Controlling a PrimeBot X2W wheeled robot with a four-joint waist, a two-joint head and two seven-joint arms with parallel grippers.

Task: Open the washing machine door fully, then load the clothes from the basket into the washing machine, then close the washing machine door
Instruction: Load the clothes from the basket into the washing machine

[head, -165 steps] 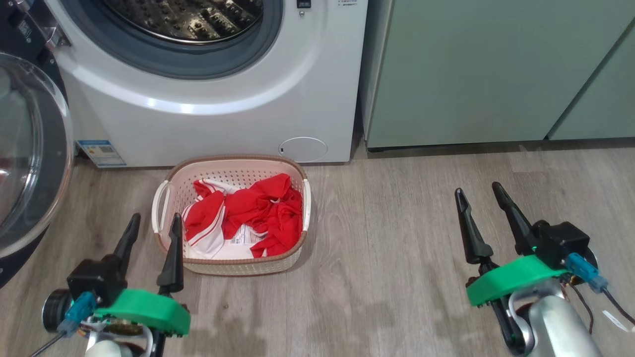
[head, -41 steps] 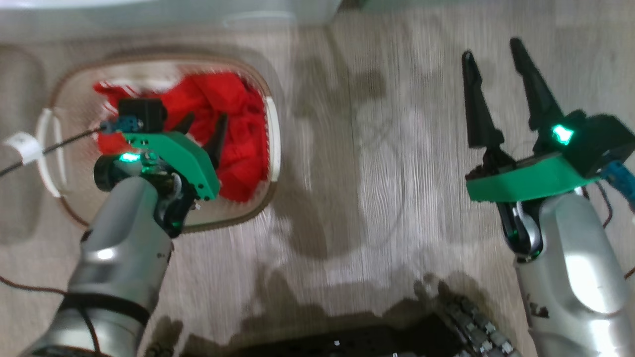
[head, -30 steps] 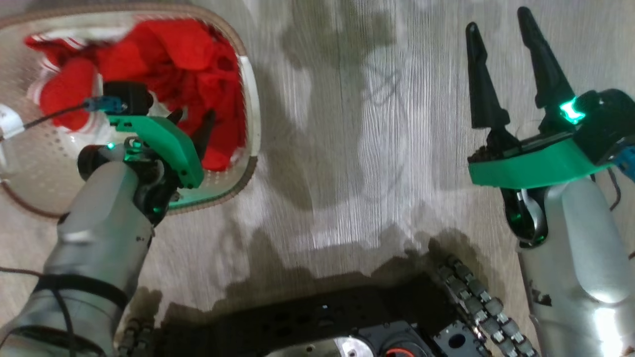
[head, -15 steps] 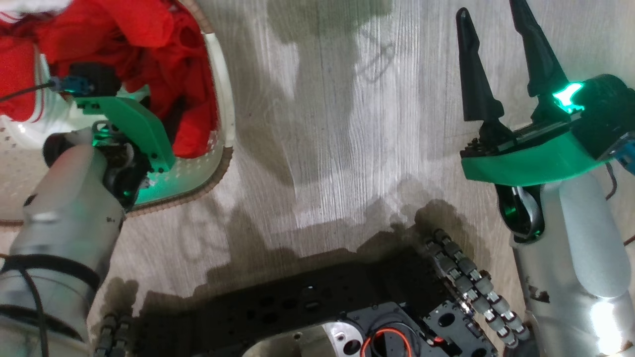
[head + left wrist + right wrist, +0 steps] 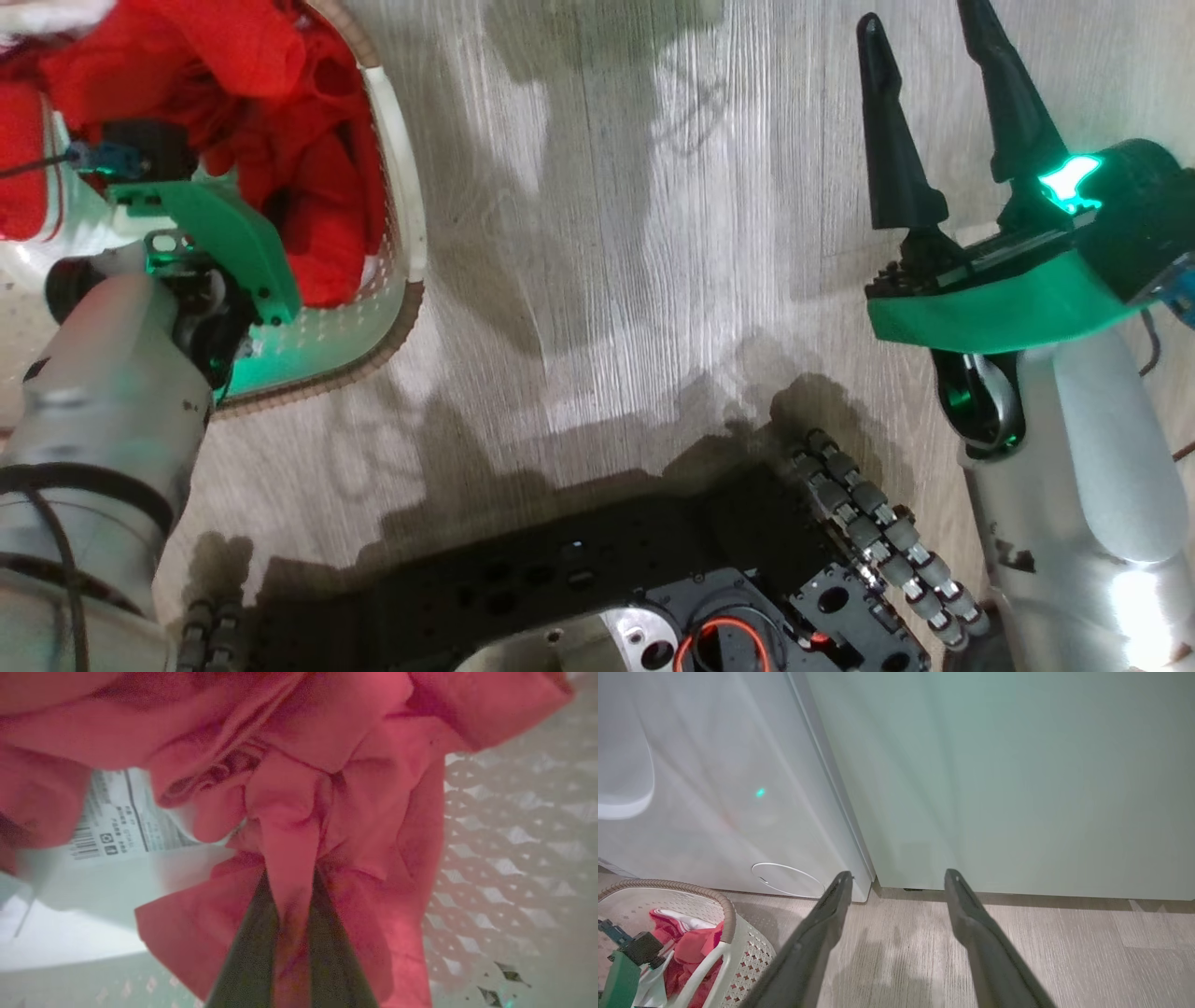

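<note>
The cream basket (image 5: 400,187) sits on the floor at the upper left of the head view, with the red clothes (image 5: 280,56) piled inside. My left arm reaches down into it. In the left wrist view my left gripper (image 5: 289,879) is shut on a fold of the red clothes (image 5: 373,788), pinched between both dark fingers. My right gripper (image 5: 920,19) hovers open over bare floor, well right of the basket, with nothing between its fingers. The washing machine (image 5: 714,788) stands just behind the basket (image 5: 726,907). The washing machine door is out of view.
A pale green cabinet (image 5: 1017,788) stands right of the washer, straight ahead of my right gripper (image 5: 896,876). The washer's round cap (image 5: 787,879) is low on its front. A printed label (image 5: 117,821) lies on the basket bottom. My dark wheeled base (image 5: 607,597) is below.
The head camera has tipped further down. My left gripper sank into the basket and closed on a fold of red fabric. The right gripper stayed open.
</note>
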